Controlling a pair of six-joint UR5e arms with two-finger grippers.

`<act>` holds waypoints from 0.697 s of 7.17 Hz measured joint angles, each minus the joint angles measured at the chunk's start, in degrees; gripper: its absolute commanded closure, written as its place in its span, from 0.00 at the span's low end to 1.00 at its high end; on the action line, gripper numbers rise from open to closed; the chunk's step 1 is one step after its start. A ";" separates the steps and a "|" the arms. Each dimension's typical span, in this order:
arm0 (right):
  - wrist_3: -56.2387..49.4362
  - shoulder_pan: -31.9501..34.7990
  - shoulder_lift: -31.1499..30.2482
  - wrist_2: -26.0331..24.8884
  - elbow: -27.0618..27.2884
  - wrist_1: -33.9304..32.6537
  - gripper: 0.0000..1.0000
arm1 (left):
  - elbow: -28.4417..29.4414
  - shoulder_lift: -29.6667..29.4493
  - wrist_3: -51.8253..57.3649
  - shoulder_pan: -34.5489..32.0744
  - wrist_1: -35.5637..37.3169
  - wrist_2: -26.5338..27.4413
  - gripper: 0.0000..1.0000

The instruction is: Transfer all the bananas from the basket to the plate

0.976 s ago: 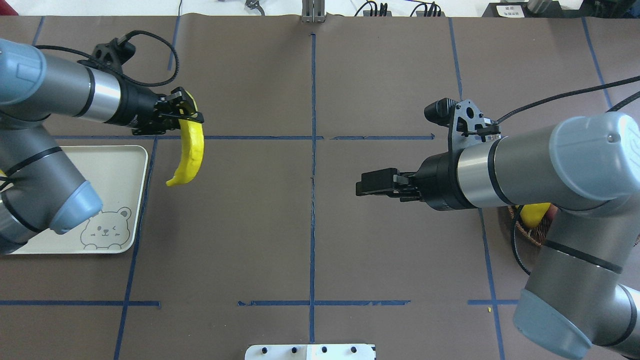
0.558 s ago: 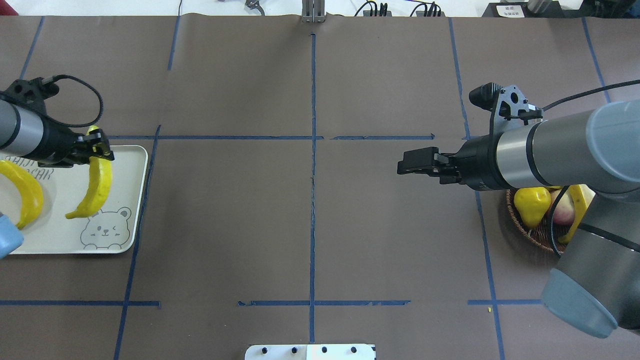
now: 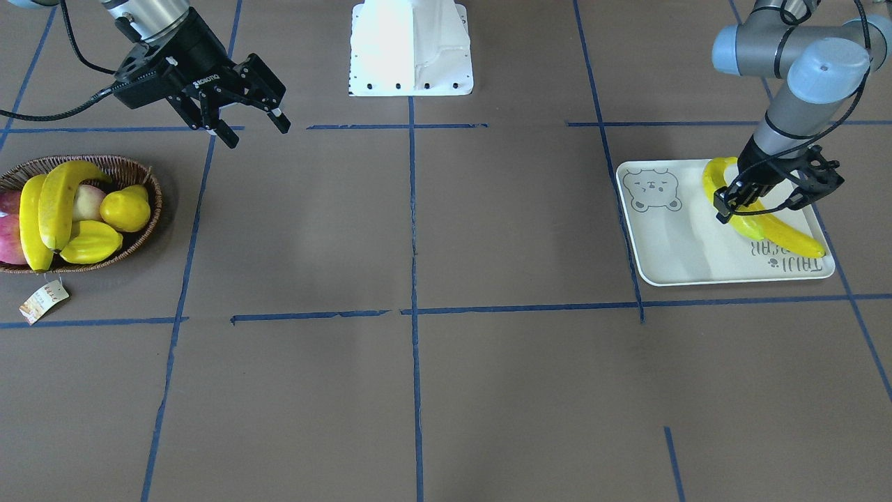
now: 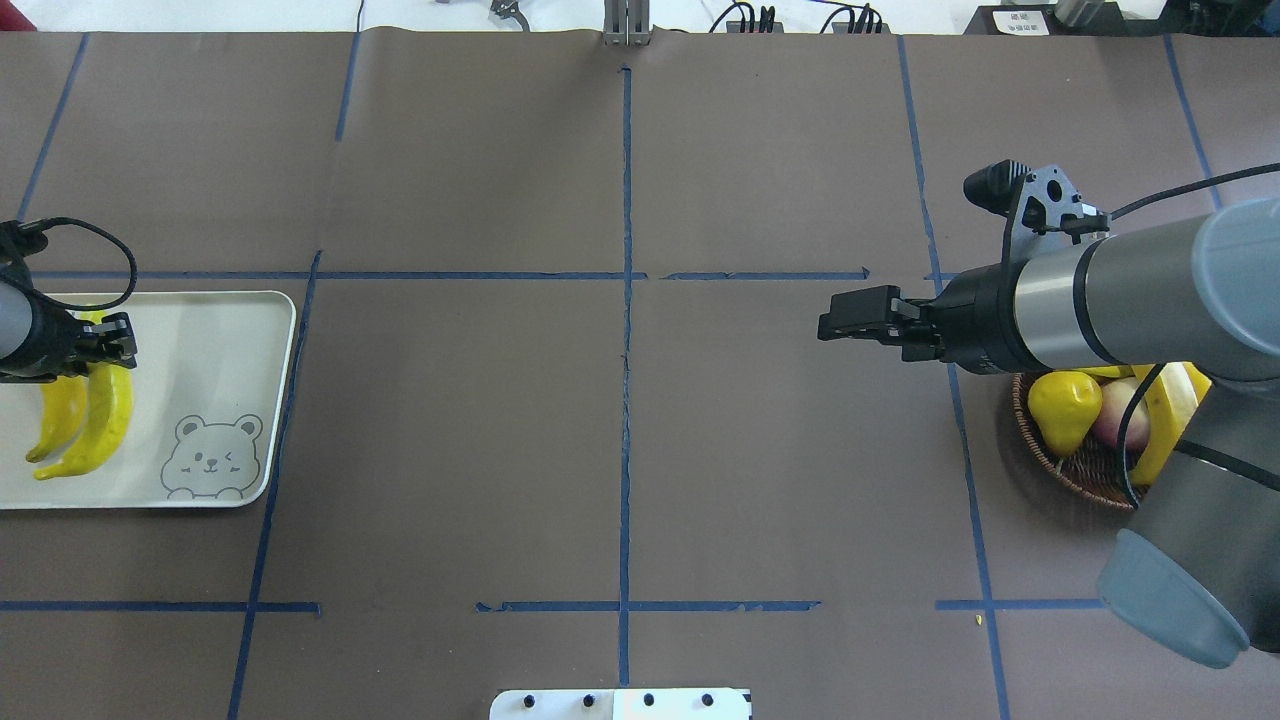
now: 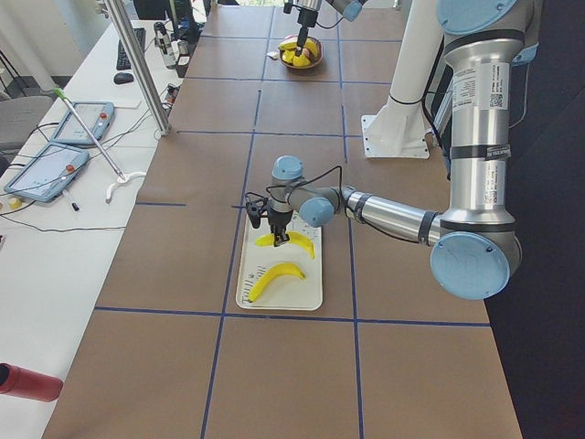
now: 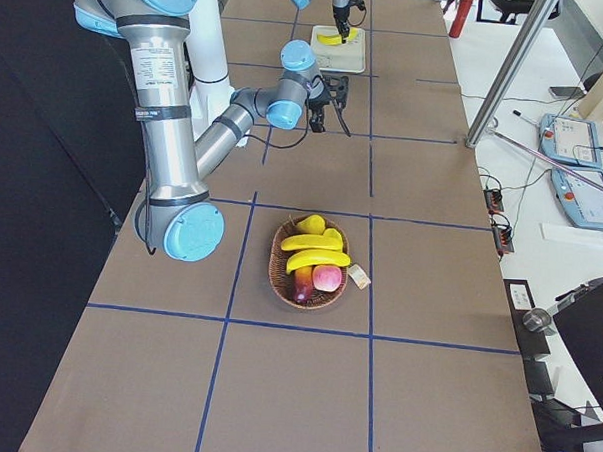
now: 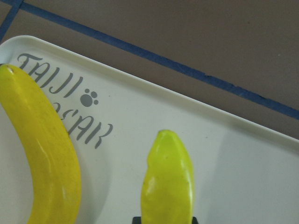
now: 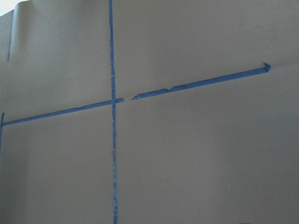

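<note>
My left gripper [image 4: 105,345] is shut on a yellow banana [image 4: 108,425] and holds it low over the cream plate [image 4: 220,340], right beside a second banana [image 4: 55,425] that lies on the plate. In the left wrist view the held banana [image 7: 168,182] hangs over the plate [image 7: 210,135], with the other banana [image 7: 46,154] to its left. My right gripper [image 3: 256,134] is open and empty, above the table beside the wicker basket [image 3: 150,185]. Two bananas [image 3: 63,199] lie in the basket.
The basket also holds a yellow star fruit [image 3: 90,247], a round yellow fruit [image 3: 125,207] and red apples [image 3: 7,244]. A paper tag [image 3: 43,301] hangs from it. The white robot base [image 3: 411,45] stands at the table's edge.
My left gripper carried the banana left over the plate and lowered it beside the banana lying there. My right arm drew back toward the basket.
</note>
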 measured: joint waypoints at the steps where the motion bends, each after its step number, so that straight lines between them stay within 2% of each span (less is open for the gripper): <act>1: -0.02 0.04 -0.08 0.00 0.00 0.00 0.00 | 0.75 0.17 2.22 0.01 0.02 1.00 0.01; 3: -0.04 0.23 -0.30 0.17 0.09 0.00 0.00 | 1.08 0.37 7.06 -0.21 0.03 2.38 0.01; 5: -0.45 2.00 -1.97 1.75 0.06 0.00 0.00 | -1.15 0.34 10.83 -0.74 0.21 1.92 0.01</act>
